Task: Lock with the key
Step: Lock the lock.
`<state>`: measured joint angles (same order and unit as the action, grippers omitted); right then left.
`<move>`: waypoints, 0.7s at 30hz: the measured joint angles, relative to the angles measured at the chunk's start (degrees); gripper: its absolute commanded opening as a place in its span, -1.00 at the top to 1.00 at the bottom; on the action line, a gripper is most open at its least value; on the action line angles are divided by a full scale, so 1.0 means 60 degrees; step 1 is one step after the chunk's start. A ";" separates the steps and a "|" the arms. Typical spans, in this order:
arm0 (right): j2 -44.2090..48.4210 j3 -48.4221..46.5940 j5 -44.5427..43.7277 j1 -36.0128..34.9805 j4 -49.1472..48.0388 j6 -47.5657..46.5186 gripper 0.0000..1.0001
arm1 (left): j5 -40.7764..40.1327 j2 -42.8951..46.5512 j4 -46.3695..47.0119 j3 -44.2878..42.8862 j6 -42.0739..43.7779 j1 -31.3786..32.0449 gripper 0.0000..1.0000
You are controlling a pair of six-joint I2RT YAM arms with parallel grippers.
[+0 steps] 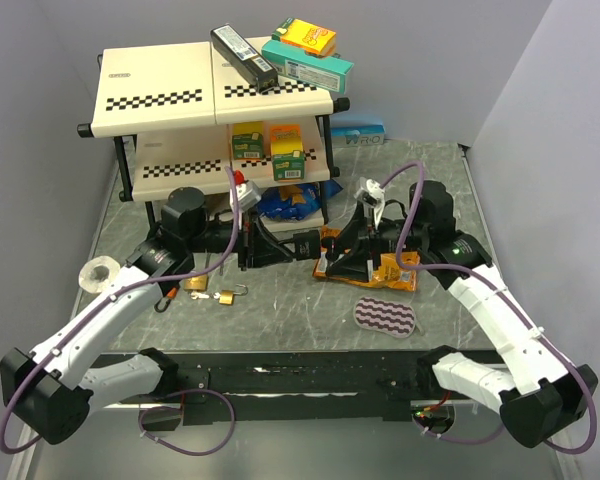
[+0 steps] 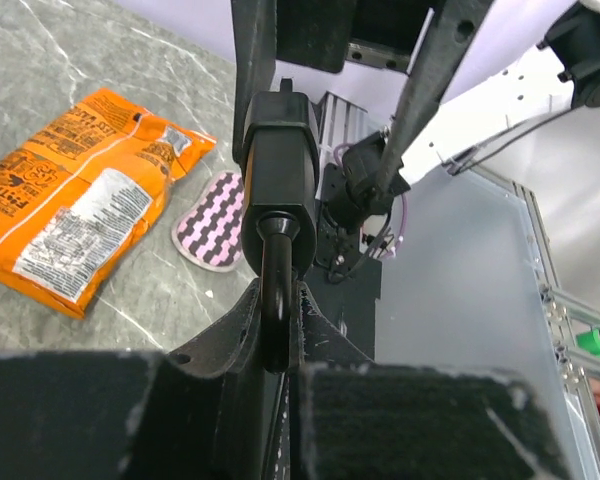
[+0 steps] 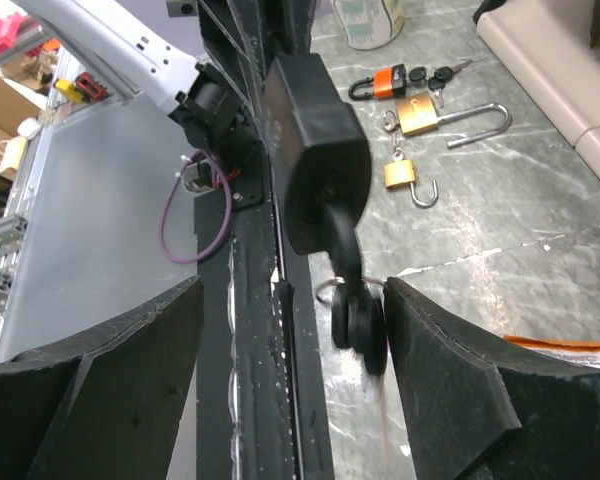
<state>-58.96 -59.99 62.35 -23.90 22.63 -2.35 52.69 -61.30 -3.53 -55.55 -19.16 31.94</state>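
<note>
The left jaws are clamped on the shackle of a black rectangular padlock (image 2: pixel 278 150), which hangs in the air above the grey marbled desk (image 1: pixel 280 315). A black-headed key (image 3: pixel 358 320) sits in its keyhole, and the right jaws stand open on either side of it.

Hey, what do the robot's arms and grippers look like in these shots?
The left arm and right arm have white shells on the long links, with black joints and bases. A purple cable runs along each arm in loose loops. The left gripper and right gripper are black, with broad wedge-shaped fingers. The left gripper's fingers have a rough, foam-like face.
</note>
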 measured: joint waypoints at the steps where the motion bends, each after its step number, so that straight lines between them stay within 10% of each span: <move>1: 0.0015 0.0000 0.0033 0.0033 0.0073 -0.0080 -0.54 | 0.0029 0.0036 -0.0069 -0.0004 0.0073 0.0000 0.98; 13: -0.0251 -0.0317 0.0867 0.0055 0.0200 -0.0601 -0.19 | 0.0845 0.0055 -0.0477 0.0000 0.0747 0.0000 0.98; 21: -0.0350 -0.0335 0.1082 0.0055 0.0193 -0.0685 0.73 | 0.0933 0.0036 -0.0616 0.0000 0.0962 0.0047 0.98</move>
<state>-61.06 -62.00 68.84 -23.57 23.79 -6.46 58.28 -61.08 -7.22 -55.55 -13.39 32.23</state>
